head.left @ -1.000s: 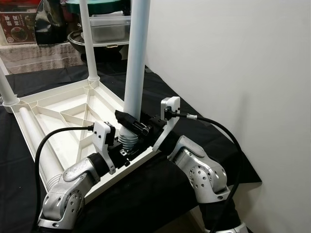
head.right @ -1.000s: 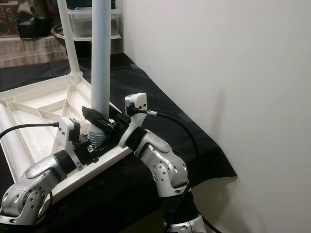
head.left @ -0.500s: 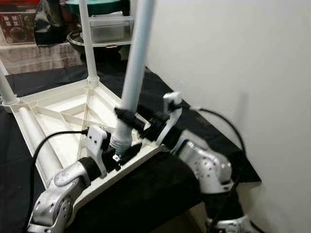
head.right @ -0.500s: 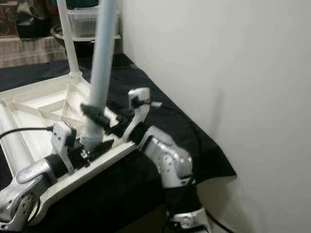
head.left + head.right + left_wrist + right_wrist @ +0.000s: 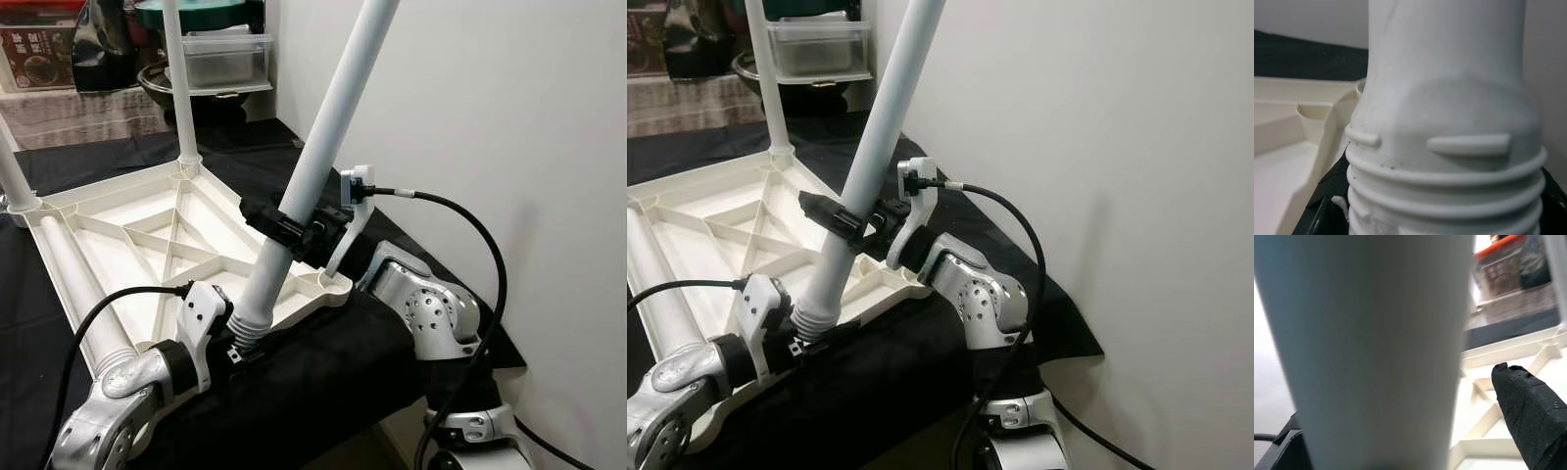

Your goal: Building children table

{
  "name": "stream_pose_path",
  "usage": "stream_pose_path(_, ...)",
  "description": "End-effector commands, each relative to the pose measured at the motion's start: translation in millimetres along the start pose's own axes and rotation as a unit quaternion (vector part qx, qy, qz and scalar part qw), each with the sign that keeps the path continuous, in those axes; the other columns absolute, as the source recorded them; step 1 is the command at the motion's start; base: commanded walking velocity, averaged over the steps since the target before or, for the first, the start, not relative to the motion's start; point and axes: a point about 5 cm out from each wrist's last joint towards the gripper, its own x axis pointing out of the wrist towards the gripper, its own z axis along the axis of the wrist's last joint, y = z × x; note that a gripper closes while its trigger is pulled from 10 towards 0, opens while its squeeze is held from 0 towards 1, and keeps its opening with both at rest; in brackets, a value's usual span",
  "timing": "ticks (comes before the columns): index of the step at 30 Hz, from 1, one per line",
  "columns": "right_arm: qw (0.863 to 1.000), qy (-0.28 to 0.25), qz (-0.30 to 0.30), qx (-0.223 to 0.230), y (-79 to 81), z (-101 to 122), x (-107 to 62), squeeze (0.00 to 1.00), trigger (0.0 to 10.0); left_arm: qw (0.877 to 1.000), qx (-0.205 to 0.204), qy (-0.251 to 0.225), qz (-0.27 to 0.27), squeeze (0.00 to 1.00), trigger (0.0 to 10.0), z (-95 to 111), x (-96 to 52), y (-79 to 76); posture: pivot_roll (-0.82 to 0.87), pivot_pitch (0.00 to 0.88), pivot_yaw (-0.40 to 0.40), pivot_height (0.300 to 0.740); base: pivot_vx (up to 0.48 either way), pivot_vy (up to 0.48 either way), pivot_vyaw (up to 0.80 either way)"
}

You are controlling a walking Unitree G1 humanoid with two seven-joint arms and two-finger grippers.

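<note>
An upside-down white table top (image 5: 118, 211) with ribs lies on a black cloth. A long white table leg (image 5: 323, 147) leans to the right over its near edge. My right gripper (image 5: 287, 227) is open around the leg's shaft, a little above the threaded end. The leg's threaded end (image 5: 1444, 196) hangs just outside the table's near edge. My left gripper (image 5: 238, 348) is shut on that end. One black finger (image 5: 1528, 401) shows beside the shaft in the right wrist view.
Two fitted legs (image 5: 176, 78) (image 5: 12, 181) stand upright at the far corners. A white wall (image 5: 470, 117) runs close on the right. The cloth's edge (image 5: 323, 382) drops off near me. A clear plastic box (image 5: 220, 54) and clutter sit behind.
The leg stood upright at the near corner and now leans right, its threaded end swung off to the near edge. My right gripper has stayed at about the same height; my left followed the end.
</note>
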Motion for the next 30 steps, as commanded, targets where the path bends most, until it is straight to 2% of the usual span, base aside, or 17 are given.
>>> stream_pose_path(1, 0.999, -0.009, 0.045, 0.018, 6.3, 8, -0.3, 0.0, 10.0, 0.999, 0.012, 0.001, -0.035, 0.0, 10.0, 2, 0.7, -9.4, 0.02, 0.0, -0.102, 0.74, 0.0, 0.0, 0.0)
stream_pose_path(2, 0.997, -0.019, 0.068, 0.023, 9.0, 11, -2.6, 0.0, 10.0, 0.999, 0.006, -0.002, -0.04, 0.0, 10.0, 2, -0.2, -10.5, 0.02, 0.0, -0.102, 0.74, 0.0, 0.0, 0.0)
stream_pose_path(4, 0.997, -0.019, 0.068, 0.023, 9.0, 11, -2.6, 0.0, 10.0, 0.999, 0.006, -0.002, -0.04, 0.0, 10.0, 2, -0.2, -10.5, 0.02, 0.0, -0.102, 0.74, 0.0, 0.0, 0.0)
stream_pose_path(8, 0.981, -0.045, 0.187, 0.03, 24.8, 18, -16.6, 0.0, 10.0, 0.997, -0.024, -0.019, -0.075, 0.0, 10.0, 11, -0.9, -19.5, 0.03, 0.0, -0.102, 0.74, 0.0, 0.0, 0.0)
stream_pose_path(12, 0.972, -0.041, 0.232, 0.015, 34.5, 16, -19.5, 0.0, 10.0, 0.994, -0.043, -0.023, -0.1, 0.0, 10.0, 14, -1.8, -26.7, 0.03, 0.0, -0.102, 0.74, 0.0, 0.0, 0.0)
stream_pose_path(16, 0.969, -0.034, 0.246, 0.013, 38.1, 11, -19.0, 0.0, 10.0, 0.992, -0.053, -0.025, -0.115, 0.0, 10.0, 15, -2.3, -30.7, 0.04, 0.0, -0.106, 0.74, 0.0, 0.0, 0.0)
stream_pose_path(17, 0.968, -0.032, 0.249, 0.014, 38.7, 8, -18.6, 0.0, 9.1, 0.991, -0.055, -0.024, -0.122, 0.0, 10.0, 16, -2.6, -32.2, 0.04, 0.0, -0.106, 0.74, 0.0, 0.0, 0.0)
stream_pose_path(19, 0.968, -0.03, 0.251, 0.015, 38.8, 7, -18.4, 0.0, 9.1, 0.99, -0.055, -0.023, -0.126, 0.0, 10.0, 16, -2.8, -32.9, 0.04, 0.0, -0.106, 0.74, 0.0, 0.0, 0.0)
stream_pose_path(20, 0.967, -0.027, 0.252, 0.018, 38.3, 5, -18.4, 0.0, 5.2, 0.99, -0.055, -0.017, -0.131, 0.0, 10.0, 15, -3.7, -34.3, 0.04, 0.0, -0.106, 0.74, 0.0, 0.0, 0.0)
stream_pose_path(21, 0.967, -0.025, 0.253, 0.021, 37.4, 4, -18.8, 0.0, 4.0, 0.989, -0.056, -0.011, -0.138, 0.0, 10.0, 13, -5.2, -36.0, 0.04, 0.0, -0.106, 0.74, 0.0, 0.0, 0.0)
stream_pose_path(23, 0.967, -0.025, 0.253, 0.021, 37.4, 4, -18.8, 0.0, 4.0, 0.989, -0.056, -0.011, -0.138, 0.0, 10.0, 13, -5.2, -36.0, 0.04, 0.0, -0.106, 0.74, 0.0, 0.0, 0.0)
stream_pose_path(24, 0.966, -0.023, 0.256, 0.025, 36.7, 3, -19.3, 0.0, 0.0, 0.988, -0.059, -0.003, -0.146, 0.0, 10.0, 12, -7.2, -38.0, 0.04, 0.0, -0.106, 0.74, 0.0, 0.0, 0.0)
stream_pose_path(25, 0.964, -0.019, 0.262, 0.029, 35.7, 2, -21.1, 0.0, 0.0, 0.985, -0.064, 0.014, -0.159, 0.0, 10.0, 8, -11.8, -41.1, 0.04, 0.0, -0.106, 0.74, 0.0, 0.0, 0.0)
stream_pose_path(30, 0.965, -0.013, 0.262, 0.03, 34.0, -1, -22.6, 0.0, 0.0, 0.982, -0.066, 0.03, -0.172, 0.0, 10.0, 5, -16.4, -43.5, 0.04, 0.0, -0.105, 0.74, 0.0, 0.0, 0.0)
